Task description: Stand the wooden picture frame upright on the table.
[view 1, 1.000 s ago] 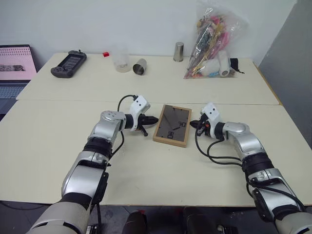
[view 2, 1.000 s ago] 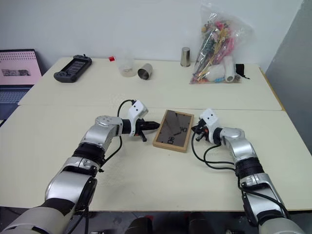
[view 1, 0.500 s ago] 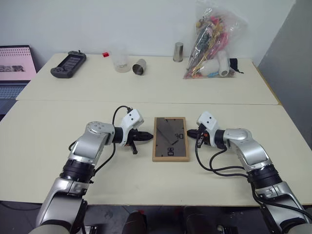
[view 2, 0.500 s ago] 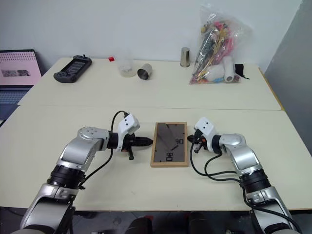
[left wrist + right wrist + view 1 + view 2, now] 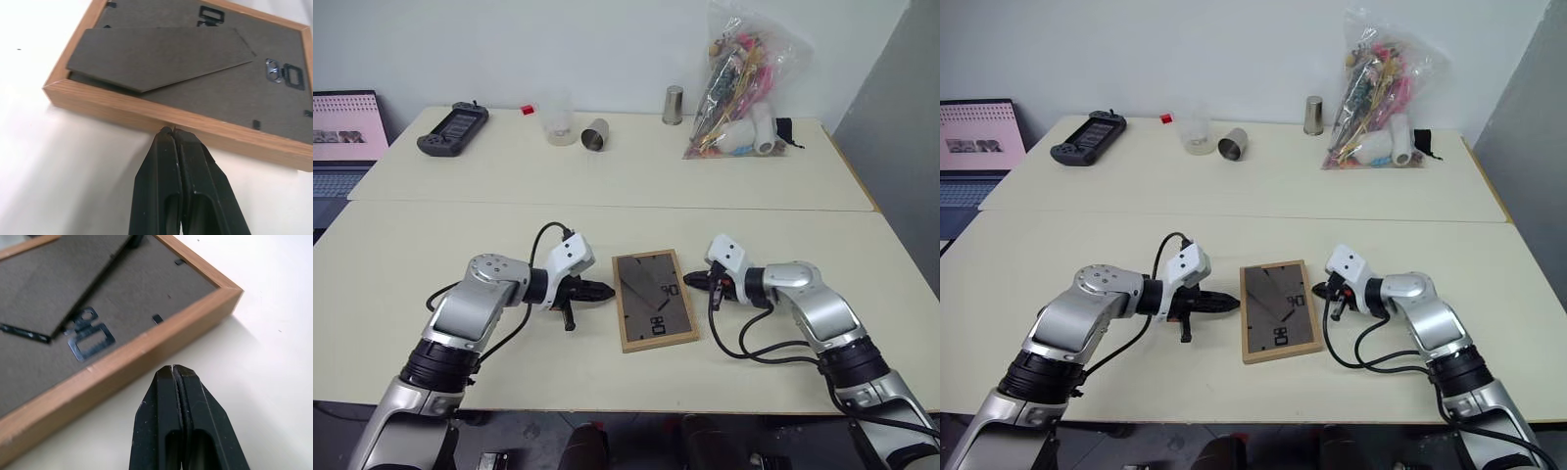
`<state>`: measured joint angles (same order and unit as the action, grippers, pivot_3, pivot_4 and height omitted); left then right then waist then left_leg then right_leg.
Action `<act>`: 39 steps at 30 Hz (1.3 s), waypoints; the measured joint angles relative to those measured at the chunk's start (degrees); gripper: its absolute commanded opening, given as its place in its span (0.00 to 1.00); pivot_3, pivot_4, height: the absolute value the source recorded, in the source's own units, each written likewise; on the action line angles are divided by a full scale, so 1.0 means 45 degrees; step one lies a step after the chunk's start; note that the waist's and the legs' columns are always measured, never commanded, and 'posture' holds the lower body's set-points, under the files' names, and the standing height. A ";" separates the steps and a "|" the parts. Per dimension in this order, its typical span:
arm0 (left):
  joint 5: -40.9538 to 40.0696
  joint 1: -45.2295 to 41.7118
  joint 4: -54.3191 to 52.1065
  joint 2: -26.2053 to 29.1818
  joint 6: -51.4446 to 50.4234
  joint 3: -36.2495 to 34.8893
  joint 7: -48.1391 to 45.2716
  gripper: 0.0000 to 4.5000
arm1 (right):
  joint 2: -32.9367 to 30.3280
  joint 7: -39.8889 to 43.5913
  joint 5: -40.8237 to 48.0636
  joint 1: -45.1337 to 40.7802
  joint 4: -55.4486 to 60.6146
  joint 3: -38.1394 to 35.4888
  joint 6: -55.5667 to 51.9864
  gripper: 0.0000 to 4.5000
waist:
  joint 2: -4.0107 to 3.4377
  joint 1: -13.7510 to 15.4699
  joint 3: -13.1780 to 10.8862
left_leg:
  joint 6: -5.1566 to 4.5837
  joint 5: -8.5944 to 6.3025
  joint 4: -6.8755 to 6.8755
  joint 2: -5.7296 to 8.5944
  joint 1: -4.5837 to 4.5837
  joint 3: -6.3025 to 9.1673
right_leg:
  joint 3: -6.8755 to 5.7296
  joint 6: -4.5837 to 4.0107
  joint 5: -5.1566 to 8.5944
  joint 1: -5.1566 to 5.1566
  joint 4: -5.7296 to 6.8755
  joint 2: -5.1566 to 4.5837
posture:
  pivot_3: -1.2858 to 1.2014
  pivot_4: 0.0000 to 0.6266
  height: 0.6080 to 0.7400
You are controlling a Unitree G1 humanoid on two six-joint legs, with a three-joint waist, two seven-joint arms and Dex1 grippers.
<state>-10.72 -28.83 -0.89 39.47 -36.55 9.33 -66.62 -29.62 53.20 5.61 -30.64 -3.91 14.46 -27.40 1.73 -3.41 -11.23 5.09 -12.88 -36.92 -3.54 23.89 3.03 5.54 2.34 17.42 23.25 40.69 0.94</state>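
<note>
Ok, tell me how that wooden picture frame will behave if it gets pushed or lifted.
The wooden picture frame lies flat, back panel up, on the smooth table, so a side push will probably slide it rather than tip it. Its solid wood border looks rigid. The thin easel stand seems flimsier and may flex or swing when lifted.

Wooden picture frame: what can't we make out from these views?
- Light-wood rectangular picture frame: lies back up on the cream table, so its picture face is hidden in both eye views.
- Left wrist view: frame's far corner cut off by the edge.
- Right wrist view: dark easel stand cut off.
</note>
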 measured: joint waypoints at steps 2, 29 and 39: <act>0.0000 0.0003 0.0490 0.0154 0.0281 -0.0005 0.0055 0.11 | -0.0375 0.0178 0.0029 0.0101 0.0005 -0.0032 0.0086 0.00 | 0.0001 0.0004 0.0000 | 0.0000 0.0000 0.0000 0.0001 0.0002 0.0000 | -0.0001 0.0000 0.0000 0.0000 -0.0002 0.0000 | 0.52 0.24 1.00; -0.7664 -0.0158 0.1643 -0.0626 -1.2344 -0.3693 0.2381 0.99 | -0.1399 0.0664 0.1047 0.2341 0.2722 -0.0482 -0.1021 0.00 | 0.0001 -0.0039 0.0001 | 0.0001 0.0000 -0.0002 -0.0006 -0.0008 0.0005 | -0.0002 0.0002 0.0013 -0.0002 0.0013 0.0002 | 0.52 0.24 1.00; -0.8622 -0.0018 0.1853 -0.1473 -1.2350 -0.3987 0.4190 0.99 | 0.0198 0.0034 0.0999 0.1868 0.3089 0.0600 -0.1731 0.00 | -0.0003 0.0026 0.0017 | 0.0002 0.0000 -0.0004 0.0004 -0.0020 0.0011 | -0.0005 0.0002 0.0013 -0.0015 0.0014 -0.0004 | 0.52 0.24 1.00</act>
<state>-49.52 -28.91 7.44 32.84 -92.13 -8.61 -47.77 -28.73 53.35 10.10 -22.23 9.99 17.16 -35.19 1.71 -3.29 -11.16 5.10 -12.88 -36.94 -3.52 23.80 3.08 5.52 2.35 17.47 23.18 40.75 0.93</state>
